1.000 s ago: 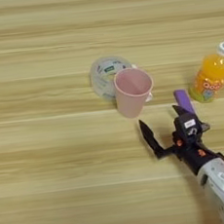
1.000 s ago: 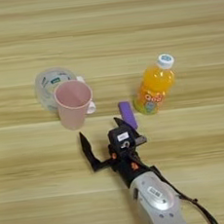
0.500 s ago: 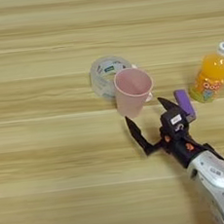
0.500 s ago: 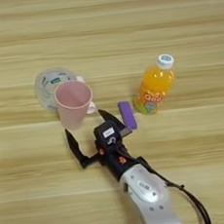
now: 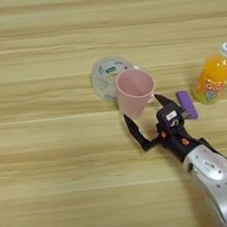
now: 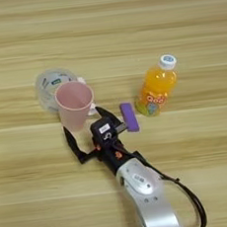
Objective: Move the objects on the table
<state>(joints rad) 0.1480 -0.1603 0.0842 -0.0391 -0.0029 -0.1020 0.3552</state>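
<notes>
Pink plastic cup [image 6: 75, 103] upright at table [image 6: 176, 29] centre; clear tape roll [image 6: 50, 85] touching at its 10 o'clock; purple block [image 6: 129, 117] flat at 3 o'clock, orange juice bottle [image 6: 156, 87] upright beyond

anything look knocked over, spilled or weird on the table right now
Nothing spilled or broken. The orange juice bottle stands capped, the pink cup is upright in front of the clear tape roll, and the purple block lies flat. The right end effector is open, its fingers either side of the cup's base.

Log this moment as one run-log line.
right gripper: open, straddling pink cup base | purple block: beside wrist | bottle: upright
</notes>
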